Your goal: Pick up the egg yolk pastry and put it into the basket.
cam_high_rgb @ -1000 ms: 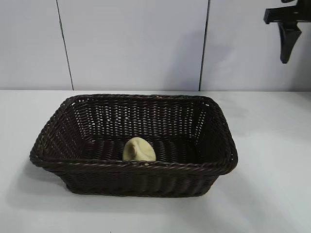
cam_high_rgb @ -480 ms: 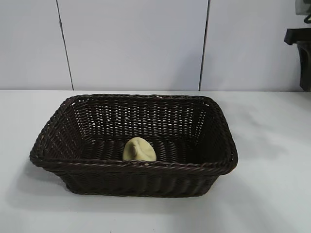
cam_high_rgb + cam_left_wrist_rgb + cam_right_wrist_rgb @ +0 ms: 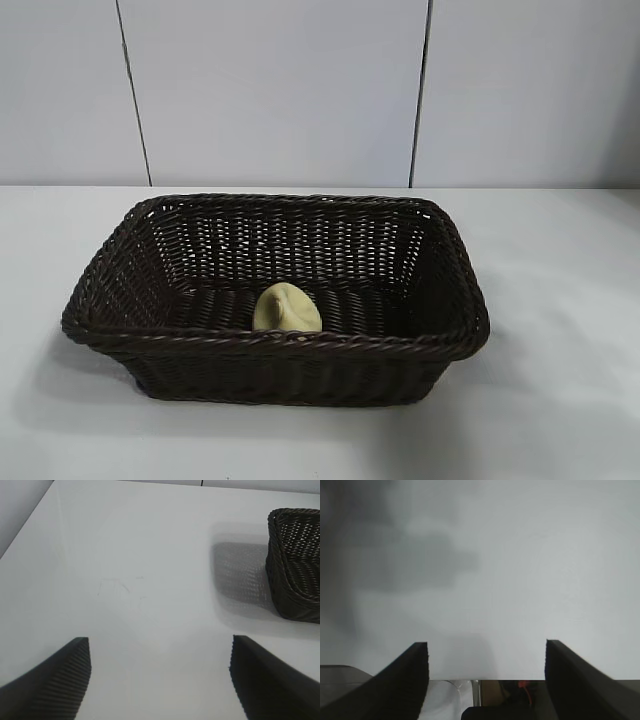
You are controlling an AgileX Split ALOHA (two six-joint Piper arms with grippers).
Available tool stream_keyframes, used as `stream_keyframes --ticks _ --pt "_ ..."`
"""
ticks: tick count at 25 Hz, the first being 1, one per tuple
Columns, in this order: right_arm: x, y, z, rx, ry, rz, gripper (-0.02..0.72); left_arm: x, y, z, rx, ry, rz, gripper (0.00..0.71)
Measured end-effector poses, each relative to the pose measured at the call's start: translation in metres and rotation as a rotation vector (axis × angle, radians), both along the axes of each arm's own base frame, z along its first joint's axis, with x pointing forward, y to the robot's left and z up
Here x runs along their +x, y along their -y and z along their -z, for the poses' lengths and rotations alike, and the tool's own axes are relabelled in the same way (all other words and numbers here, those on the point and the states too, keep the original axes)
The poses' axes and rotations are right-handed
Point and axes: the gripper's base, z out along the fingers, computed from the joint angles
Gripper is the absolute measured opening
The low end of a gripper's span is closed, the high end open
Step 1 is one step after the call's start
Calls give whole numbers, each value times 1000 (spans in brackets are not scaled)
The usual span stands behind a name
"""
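The pale yellow egg yolk pastry (image 3: 287, 309) lies inside the dark brown wicker basket (image 3: 440, 215), near its front wall. The basket stands at the middle of the white table; a corner of it shows in the left wrist view (image 3: 295, 565). Neither arm shows in the exterior view. My left gripper (image 3: 160, 650) is open and empty above bare table, off to the side of the basket. My right gripper (image 3: 486, 652) is open and empty above the table's edge.
The white table (image 3: 560, 300) stretches around the basket on all sides. A panelled wall (image 3: 280, 90) stands behind it. Past the table edge in the right wrist view, some hardware and a red wire (image 3: 522, 685) show below.
The right gripper, seen at the exterior view's upper right, has moved further right and out of that view. The pastry and basket have not moved.
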Motion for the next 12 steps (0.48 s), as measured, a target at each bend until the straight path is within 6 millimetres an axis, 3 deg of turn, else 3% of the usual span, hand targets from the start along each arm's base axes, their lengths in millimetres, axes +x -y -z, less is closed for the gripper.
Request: stream_keyframes --ticks 5,12 --pt "-53 -1 -3 -6 160 -11 484 0 0 0 0 0 0 561" --pt "-113 -4 30 17 349 -3 484 0 0 0 0 0 0 561"
